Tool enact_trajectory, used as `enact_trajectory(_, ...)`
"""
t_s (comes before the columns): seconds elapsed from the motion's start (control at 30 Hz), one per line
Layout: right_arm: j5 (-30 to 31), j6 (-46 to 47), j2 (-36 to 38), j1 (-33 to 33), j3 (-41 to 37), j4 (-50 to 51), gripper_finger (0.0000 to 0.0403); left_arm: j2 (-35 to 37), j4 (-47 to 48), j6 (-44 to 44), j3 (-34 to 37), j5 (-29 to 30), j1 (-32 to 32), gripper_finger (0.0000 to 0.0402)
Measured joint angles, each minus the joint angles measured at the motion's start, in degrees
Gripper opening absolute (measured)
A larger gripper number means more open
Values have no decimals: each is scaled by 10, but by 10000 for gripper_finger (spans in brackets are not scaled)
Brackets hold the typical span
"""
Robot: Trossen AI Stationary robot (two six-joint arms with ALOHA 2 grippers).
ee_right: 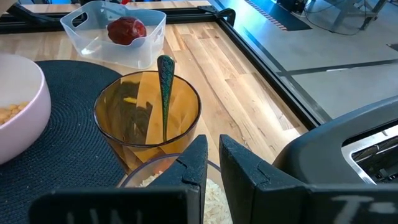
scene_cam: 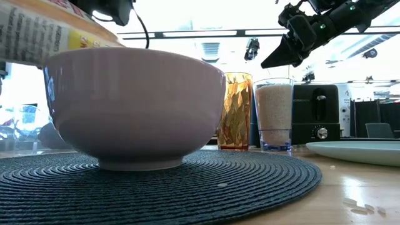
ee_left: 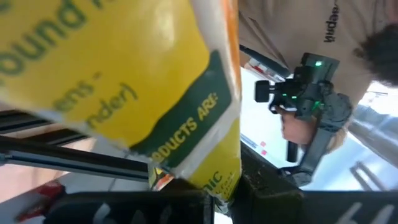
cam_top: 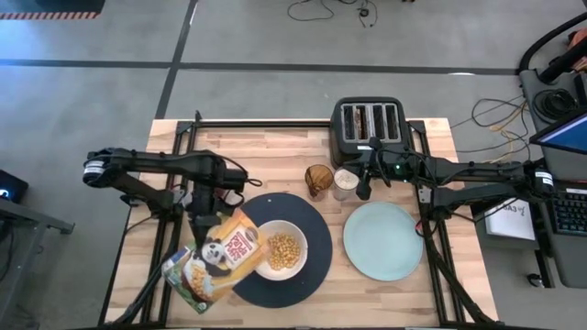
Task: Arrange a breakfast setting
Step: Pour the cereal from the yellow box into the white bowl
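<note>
The white bowl (scene_cam: 133, 106) is seen nearest the low camera, standing upright on the large black round plate (scene_cam: 187, 187), a woven dark disc lying flat on the wooden table (cam_top: 275, 160). Yellow cereal pieces are seen inside the bowl from above. The yellow-brown cereal box (cam_top: 215, 259) is held tilted over the bowl's rim, its upper end toward the bowl and its lower end out past the plate's edge toward the table's front left corner. The box is gripped by the left gripper (cam_top: 200, 218), whose fingers are closed on the box's back edge. Just beyond the plate, an amber glass (ee_right: 148, 121) with a green-handled utensil (ee_right: 165, 93) standing in it is placed, and a clear glass (scene_cam: 275, 115) of pale grains stands just beside it. The right gripper (ee_right: 211, 163) is held above the clear glass, its fingers drawn narrow with only a thin gap between them and nothing held. The smaller pale green plate (cam_top: 382, 240) lies bare on the table to the right of the black plate, apart from it. The dark red fruit (ee_right: 126, 29) is seen resting in a clear plastic tub (ee_right: 112, 37) on the table beyond the amber glass. A black four-slot toaster (cam_top: 369, 124) stands at the table's far edge.
</note>
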State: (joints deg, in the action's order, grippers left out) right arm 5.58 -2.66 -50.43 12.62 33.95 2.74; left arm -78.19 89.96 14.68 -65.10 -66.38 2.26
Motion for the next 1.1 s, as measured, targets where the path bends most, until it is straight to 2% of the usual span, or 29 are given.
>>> enact_trajectory(0.23, 0, 0, 0, 0, 0, 0, 34, -2, 0, -1, -3, -7, 2, 0)
enact_trajectory(0.4, 0, -2, 0, 0, 0, 0, 34, -2, 0, -1, -7, 45, 5, 0)
enact_trajectory(0.57, 0, -2, 0, 0, 0, 0, 34, -1, -8, 5, -6, 32, 2, 0)
enact_trajectory(0.67, 0, 0, 0, 0, 0, 0, 34, -9, -24, -3, -5, 4, -4, 0)
enact_trajectory(0.87, 0, -2, 0, 0, 0, 0, 34, -5, -14, 3, -4, 25, 0, 0)
enact_trajectory(0.97, 0, -2, 0, 0, 0, 0, 34, -10, -12, -3, -4, -1, -5, 0)
enact_trajectory(1.1, 0, -2, 0, 0, 0, 0, 34, -4, -8, -10, -4, 8, 1, 0)
